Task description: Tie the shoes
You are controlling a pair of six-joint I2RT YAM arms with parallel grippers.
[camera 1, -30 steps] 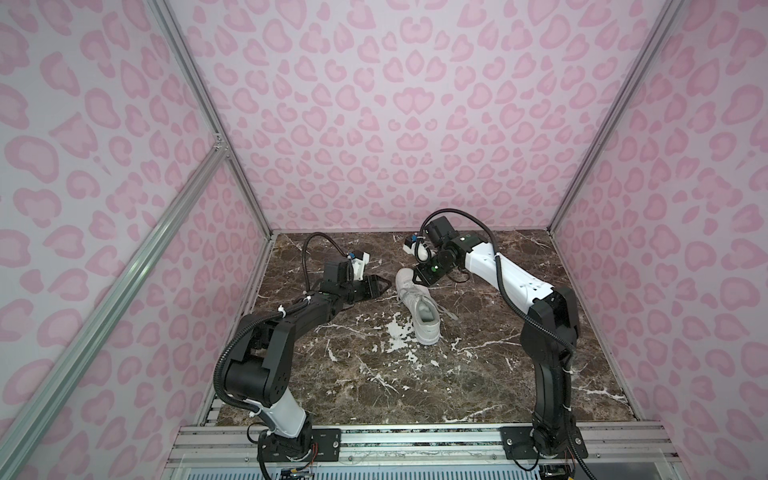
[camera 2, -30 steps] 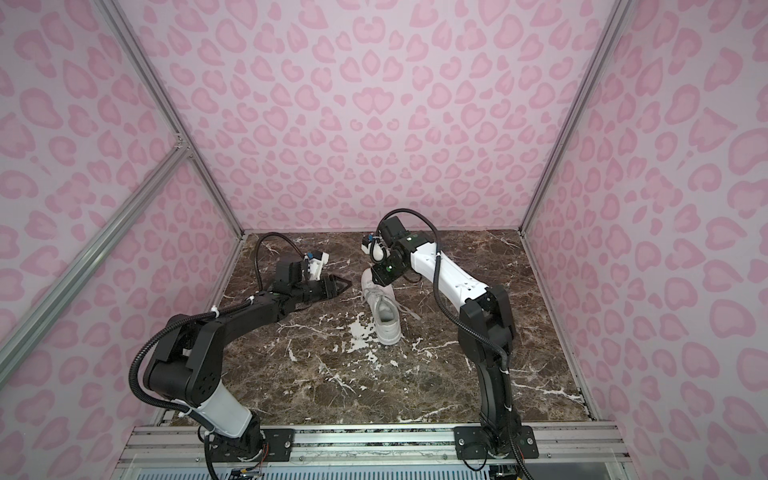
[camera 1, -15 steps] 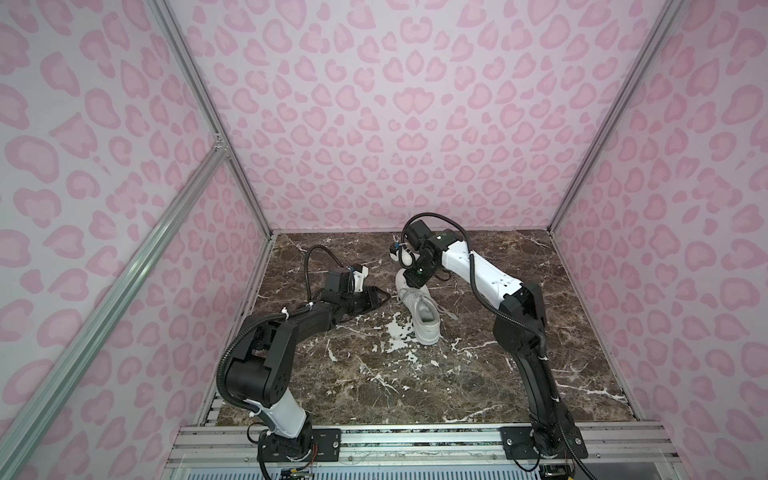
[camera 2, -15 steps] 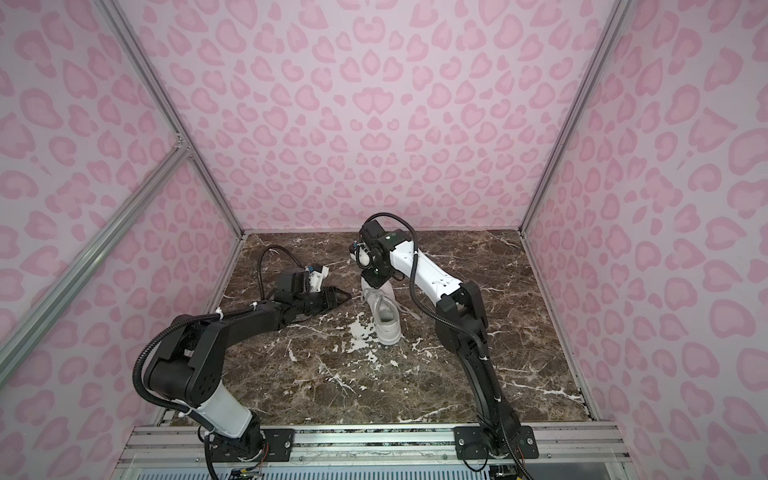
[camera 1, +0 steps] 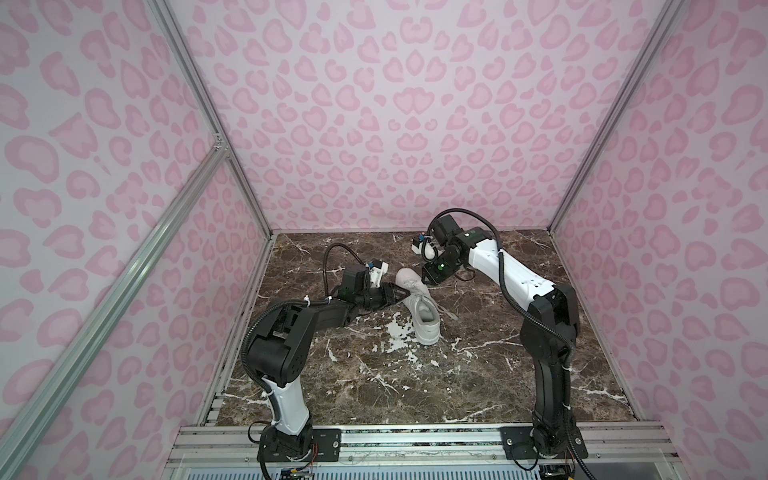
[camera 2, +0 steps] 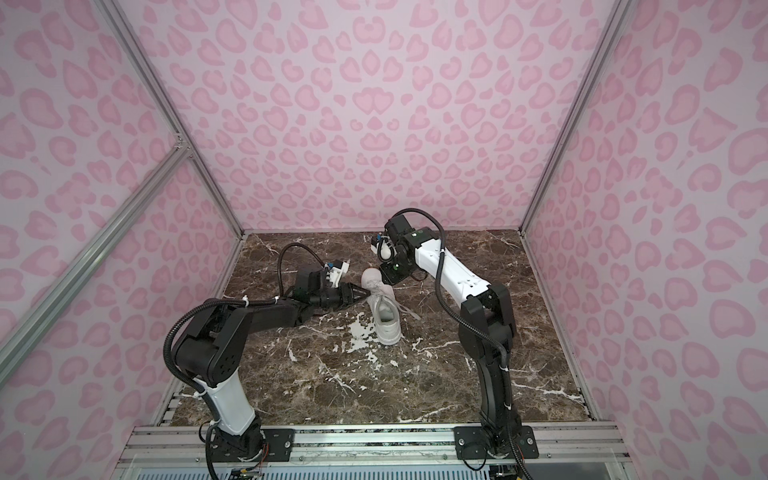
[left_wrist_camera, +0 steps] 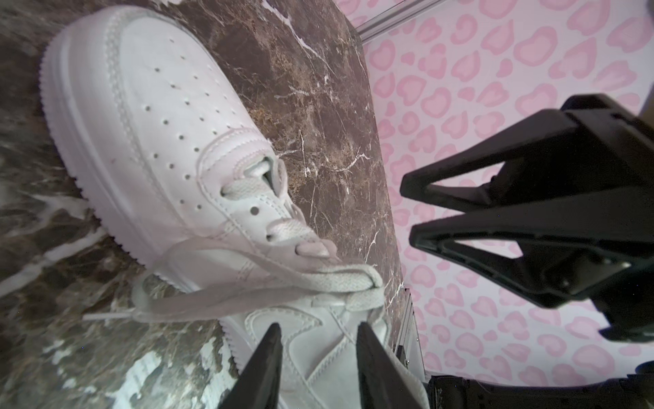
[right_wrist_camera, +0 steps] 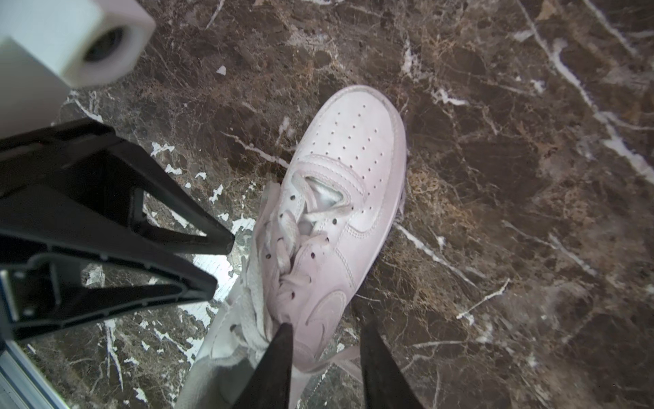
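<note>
The white shoe [camera 1: 419, 307] lies on the worktop [camera 1: 415, 386] with loose laces [left_wrist_camera: 247, 294]. The left tool [left_wrist_camera: 317, 331] and right tool [right_wrist_camera: 327, 331] are each spread a little, pinching nothing.

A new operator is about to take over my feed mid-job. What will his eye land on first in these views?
First, the pink leopard-print walls boxing in the dark marble tabletop. Then the lone white sneaker mid-table, toe toward the back wall, its laces loose and untied. Both arms crowd it: the left gripper at its left side, the right gripper near its toe end, both with jaws apart.
</note>
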